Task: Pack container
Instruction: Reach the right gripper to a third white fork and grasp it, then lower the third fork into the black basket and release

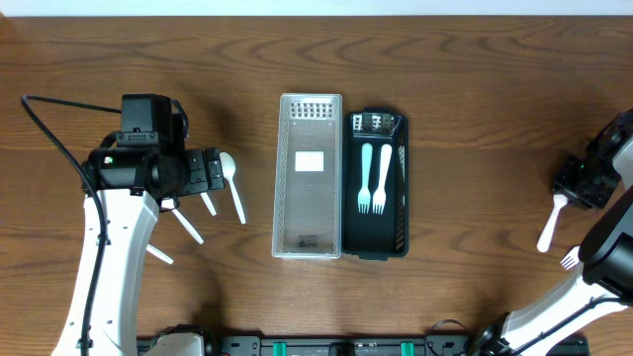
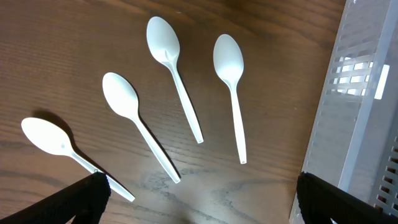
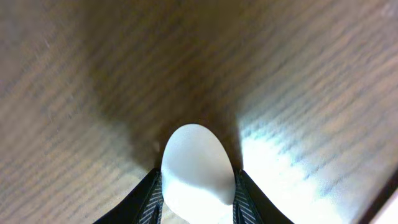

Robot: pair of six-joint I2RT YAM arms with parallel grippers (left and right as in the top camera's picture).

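Note:
A black container tray (image 1: pixel 396 148) in the middle holds a light-blue fork and a white fork. A grey plastic basket (image 1: pixel 310 176) lies beside it on the left and also shows in the left wrist view (image 2: pixel 360 118). Several white plastic spoons (image 2: pixel 174 68) lie on the table to the left (image 1: pixel 233 188). My left gripper (image 2: pixel 199 208) is open and empty just above them, near the basket's edge (image 1: pixel 213 173). My right gripper (image 3: pixel 198 190) is shut on the bowl of a white spoon (image 3: pixel 196 162) at the far right (image 1: pixel 551 222).
A white fork (image 1: pixel 571 259) lies near the right arm at the table's right edge. The left arm's cable (image 1: pixel 49 124) loops over the table at the far left. The table is dark wood.

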